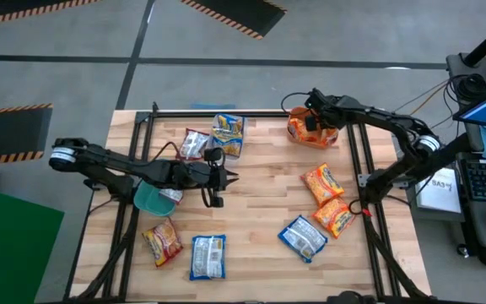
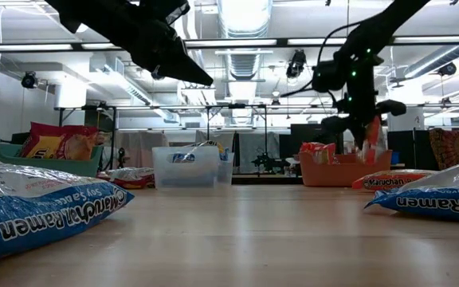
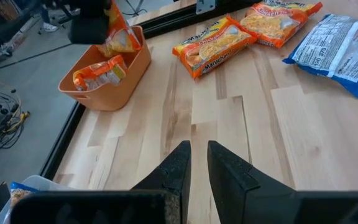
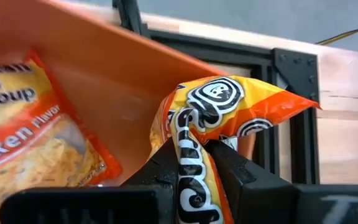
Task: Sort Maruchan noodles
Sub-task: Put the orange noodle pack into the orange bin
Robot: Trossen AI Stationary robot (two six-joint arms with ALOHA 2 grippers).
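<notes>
My right gripper [image 1: 314, 121] hangs over the orange bin [image 1: 309, 135] at the table's far right and is shut on an orange-red Maruchan packet [image 4: 229, 99]. Another orange packet [image 4: 36, 143] lies inside that bin. My left gripper [image 1: 229, 177] hovers above the middle of the table, shut and holding nothing. Two orange packets [image 1: 321, 183] [image 1: 334, 216] and a blue one [image 1: 302, 238] lie flat on the right. A blue packet [image 1: 207, 256] and an orange one [image 1: 162, 242] lie near the front left. My right gripper pinches the orange-red packet between its two fingers at a crumpled part [image 4: 193, 152], coming from above and pointing down. The packet is lifted clear and stands bunched up in the hold above the orange bin's inside [image 4: 104, 74].
A teal bin [image 1: 149, 199] sits under my left arm. At the far edge a blue-and-yellow packet [image 1: 228, 133] lies in a clear bin and a red-and-white packet [image 1: 194, 143] lies by it. Bare wood lies between the two arms. Black frame rails run along the table's sides.
</notes>
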